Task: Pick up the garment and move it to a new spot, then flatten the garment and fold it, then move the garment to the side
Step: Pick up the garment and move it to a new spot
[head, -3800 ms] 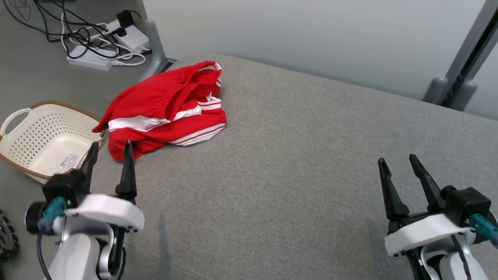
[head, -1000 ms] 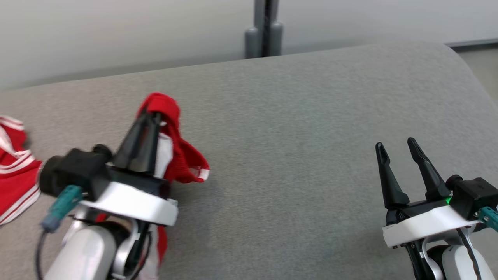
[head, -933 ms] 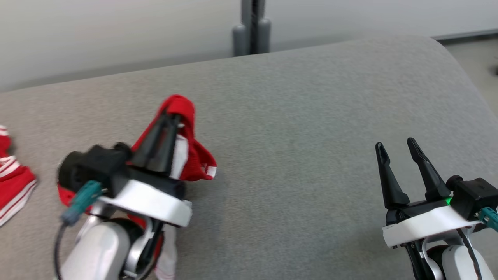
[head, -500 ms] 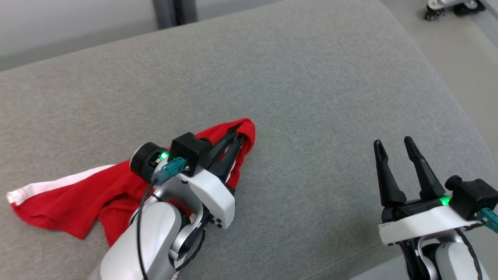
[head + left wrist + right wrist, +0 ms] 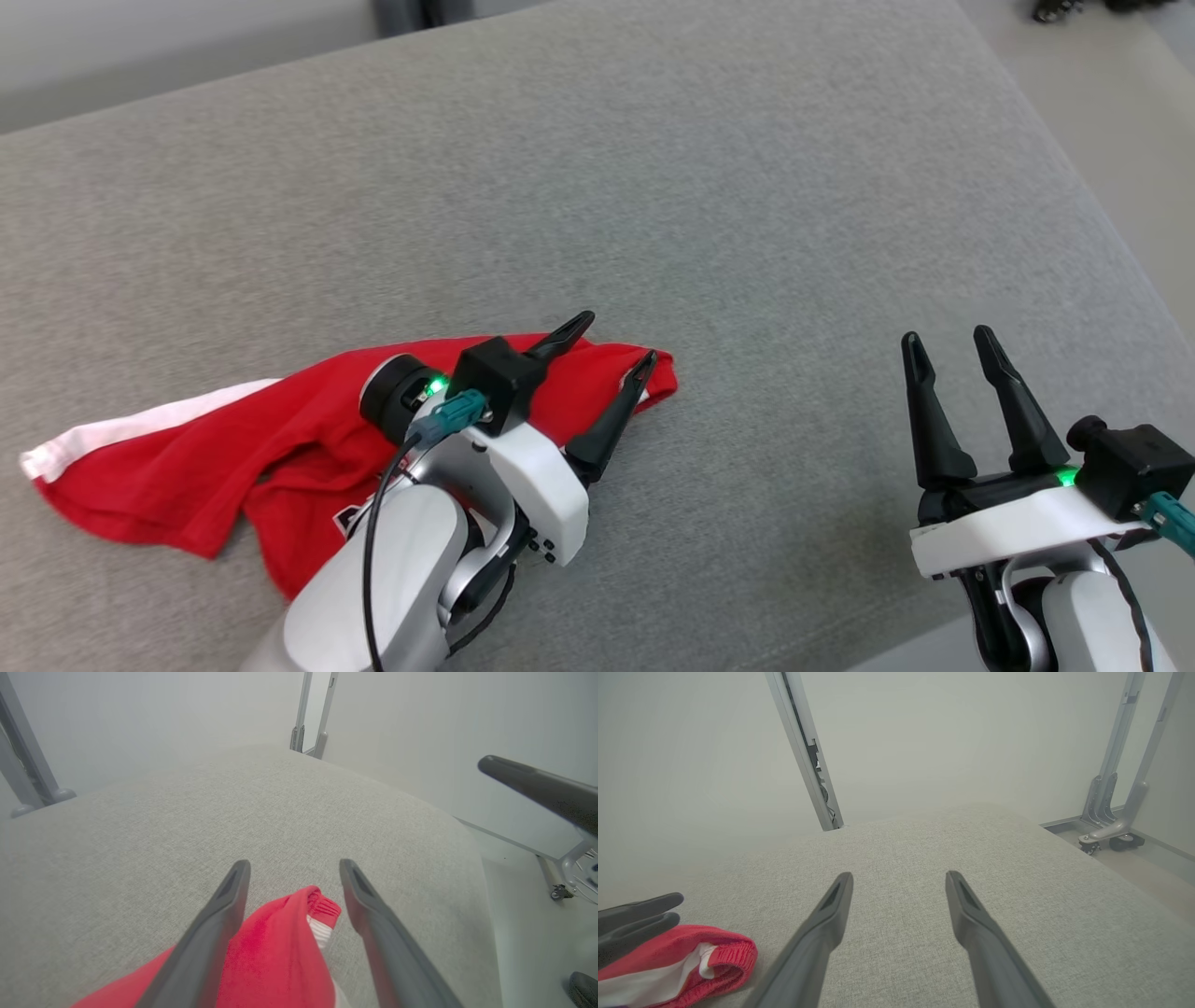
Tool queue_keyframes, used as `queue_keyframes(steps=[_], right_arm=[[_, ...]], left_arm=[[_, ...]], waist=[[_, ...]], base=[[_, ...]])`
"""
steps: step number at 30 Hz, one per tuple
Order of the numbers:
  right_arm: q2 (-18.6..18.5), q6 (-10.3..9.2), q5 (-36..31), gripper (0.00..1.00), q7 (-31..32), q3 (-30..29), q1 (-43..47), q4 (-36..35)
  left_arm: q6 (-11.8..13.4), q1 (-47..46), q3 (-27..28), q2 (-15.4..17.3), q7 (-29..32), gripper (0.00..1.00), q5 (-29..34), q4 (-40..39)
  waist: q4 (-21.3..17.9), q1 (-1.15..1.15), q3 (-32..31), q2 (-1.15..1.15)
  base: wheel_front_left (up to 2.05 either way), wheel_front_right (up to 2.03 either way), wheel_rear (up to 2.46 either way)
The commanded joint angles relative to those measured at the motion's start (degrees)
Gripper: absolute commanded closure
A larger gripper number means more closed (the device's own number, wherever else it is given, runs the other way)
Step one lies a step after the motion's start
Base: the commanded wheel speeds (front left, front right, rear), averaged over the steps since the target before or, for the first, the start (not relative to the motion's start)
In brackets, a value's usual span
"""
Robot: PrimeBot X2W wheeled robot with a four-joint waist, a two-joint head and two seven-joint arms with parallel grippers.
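At the lower left of the head view the red garment (image 5: 187,448) lies rumpled on the grey surface (image 5: 653,187), its elastic end reaching lower centre, where the left claw (image 5: 616,338) stands spread wide just above it, gripping nothing. At the lower right the right claw (image 5: 945,338) is likewise wide open and empty, well apart from the garment. The relocation looks finished, so flattening seems the step in hand: next, each claw should probably pinch an opposite edge and draw it smooth.
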Motion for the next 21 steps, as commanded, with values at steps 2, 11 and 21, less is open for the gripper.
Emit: queue_keyframes(steps=[2, 11, 21], right_arm=[[-0.22, 0.09, -0.63, 0.00, 0.25, -0.50, -0.61, -0.06], [-0.22, 0.09, -2.99, 0.00, 2.10, -2.62, 0.61, -1.77], [-0.24, 0.09, -4.94, 0.00, 4.18, -4.66, 2.60, -3.79]], left_arm=[[0.82, 1.57, 0.92, 0.60, -1.47, 0.00, -0.44, -1.74], [8.57, 6.95, 9.38, 3.31, -9.63, 0.00, -2.35, -6.24], [14.86, 13.75, 19.86, 7.67, -13.91, 0.00, -3.95, -10.19]], waist=[[2.60, 0.00, -1.98, 0.00], [9.29, 0.00, -5.86, 0.00], [15.46, 0.00, -9.41, 0.00]], base=[[0.00, 0.00, 0.00], [0.00, 0.00, 0.00], [0.00, 0.00, 0.00]])
